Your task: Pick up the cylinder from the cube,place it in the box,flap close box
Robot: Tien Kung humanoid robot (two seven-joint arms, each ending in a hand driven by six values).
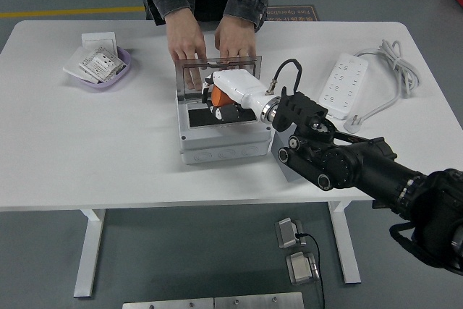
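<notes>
On the white table (87, 150), a person's hands (210, 43) brace the box (217, 139) lid while the right hand (221, 100), grip unclear, reaches inside.

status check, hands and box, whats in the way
Right hand over the open grey plastic box, fingers not readable. Left arm out of view. Person's two hands hold the clear hinged lid up. Cylinder not discernible.

Bright, even light from above. Sharp all over, no blur. Soft small shadows on the wide white bench (87, 150). No glare.
</notes>
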